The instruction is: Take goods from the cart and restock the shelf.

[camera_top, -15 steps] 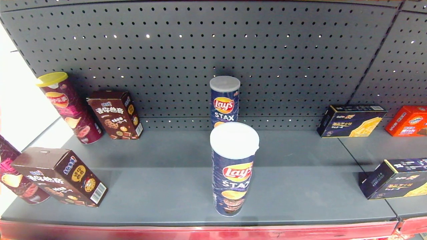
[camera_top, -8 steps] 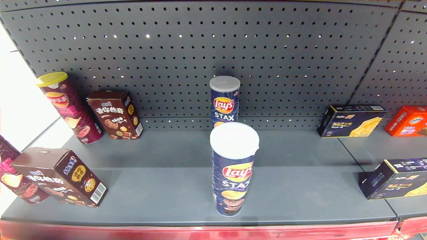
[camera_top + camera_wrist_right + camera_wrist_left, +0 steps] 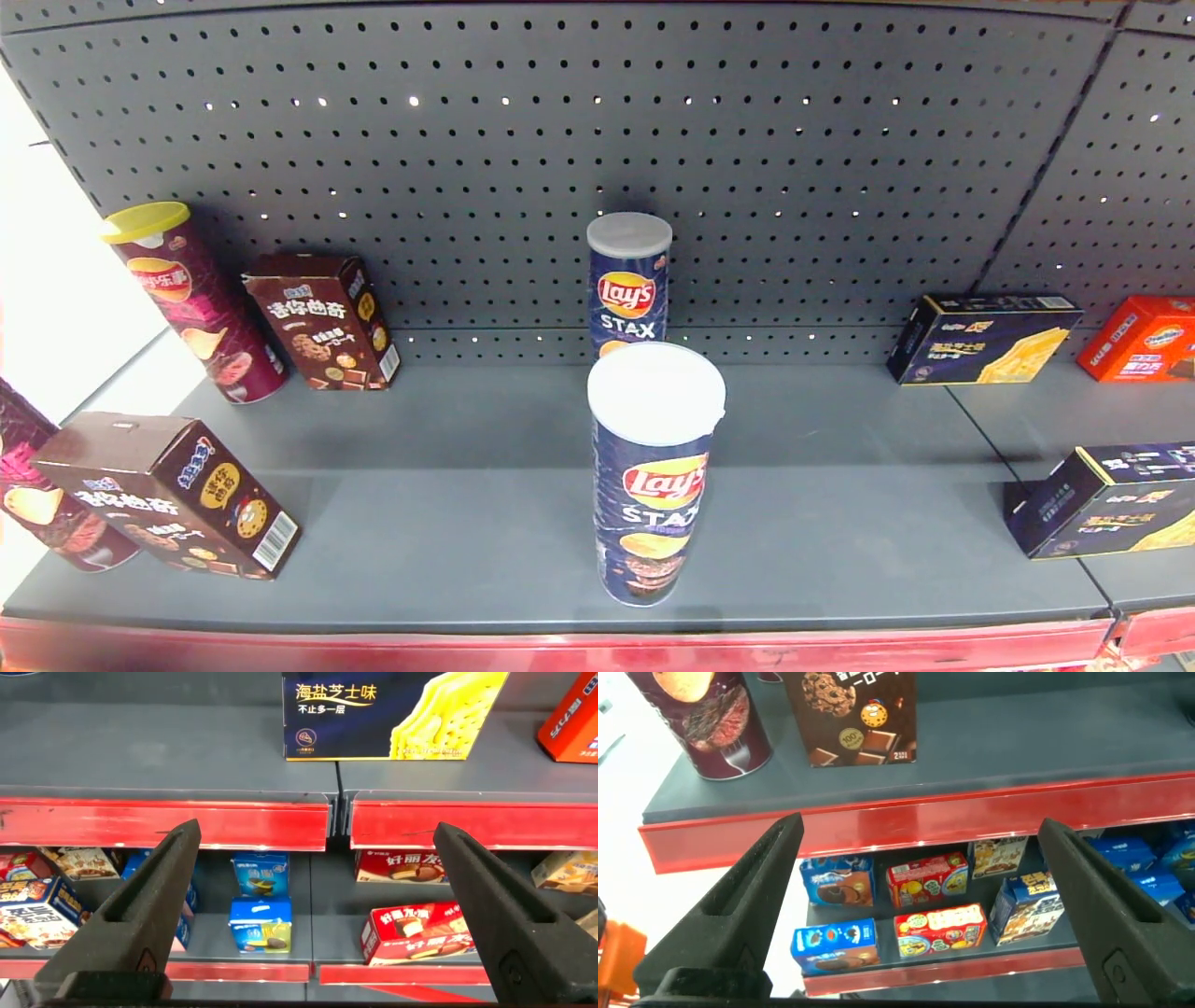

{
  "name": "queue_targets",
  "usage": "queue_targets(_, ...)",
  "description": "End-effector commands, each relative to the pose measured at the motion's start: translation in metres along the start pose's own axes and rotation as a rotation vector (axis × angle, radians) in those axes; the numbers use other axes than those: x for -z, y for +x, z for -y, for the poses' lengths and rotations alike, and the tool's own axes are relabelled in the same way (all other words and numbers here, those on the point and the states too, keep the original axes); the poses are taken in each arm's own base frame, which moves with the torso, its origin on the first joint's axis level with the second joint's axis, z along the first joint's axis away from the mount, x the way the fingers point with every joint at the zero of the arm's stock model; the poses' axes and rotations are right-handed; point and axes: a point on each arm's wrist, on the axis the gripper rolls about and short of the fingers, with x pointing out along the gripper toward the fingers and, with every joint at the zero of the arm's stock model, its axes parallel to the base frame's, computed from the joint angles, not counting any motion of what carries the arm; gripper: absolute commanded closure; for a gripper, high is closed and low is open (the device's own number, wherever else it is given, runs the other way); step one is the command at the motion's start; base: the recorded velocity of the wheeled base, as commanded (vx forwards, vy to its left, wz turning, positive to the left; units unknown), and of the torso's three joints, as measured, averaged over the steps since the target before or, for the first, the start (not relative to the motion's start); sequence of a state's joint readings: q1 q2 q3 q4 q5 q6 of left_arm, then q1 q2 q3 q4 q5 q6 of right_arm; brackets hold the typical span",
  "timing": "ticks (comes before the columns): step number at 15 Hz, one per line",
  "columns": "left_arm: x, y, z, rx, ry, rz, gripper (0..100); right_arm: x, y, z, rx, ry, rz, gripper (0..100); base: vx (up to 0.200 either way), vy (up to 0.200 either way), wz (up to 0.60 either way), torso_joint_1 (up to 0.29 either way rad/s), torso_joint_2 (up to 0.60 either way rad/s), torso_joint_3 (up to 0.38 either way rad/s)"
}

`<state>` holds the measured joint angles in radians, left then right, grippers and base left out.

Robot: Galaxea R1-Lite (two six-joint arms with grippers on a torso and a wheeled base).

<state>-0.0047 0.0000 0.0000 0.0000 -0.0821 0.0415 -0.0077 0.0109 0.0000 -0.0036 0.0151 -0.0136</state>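
The left pincer [image 3: 920, 824] and right pincer [image 3: 317, 829] are spread, empty; the front chip canister [image 3: 653, 485], judged light, stiff, slick, is best gripped mid-body.

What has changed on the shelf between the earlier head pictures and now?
Nothing visibly changed. The front blue can and the rear blue can stand upright on the shelf as before; the front brown box also kept its place.

L gripper [image 3: 920, 826] & R gripper [image 3: 316, 829]: matte black wedge fingers.
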Motion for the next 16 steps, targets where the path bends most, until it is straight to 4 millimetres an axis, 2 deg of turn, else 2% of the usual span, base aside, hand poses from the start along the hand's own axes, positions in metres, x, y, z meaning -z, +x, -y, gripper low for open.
queue_targets(1, 0.0, 0.0, 0.0, -0.001, -0.002, 0.0, 0, 0.0, 0.0001, 0.0, 0.0, 0.0, -0.002, 0, -0.2, 0.0, 0.0, -0.002, 0.0, 0.002)
queue_targets(2, 0.0, 0.0, 0.0, 0.001, -0.002, 0.0, 0, 0.0, 0.0001, 0.0, 0.0, 0.0, -0.002, 0, -0.2, 0.0, 0.0, 0.002, 0.0, 0.002)
queue_targets(16, 0.0, 0.0, -0.0001, -0.002, -0.003, 0.0, 0, -0.0001, 0.0001, 0.0, 0.0, -0.002, 0.0, 0, 0.0, 0.0, 0.0, 0.0, 0.0, 0.0)
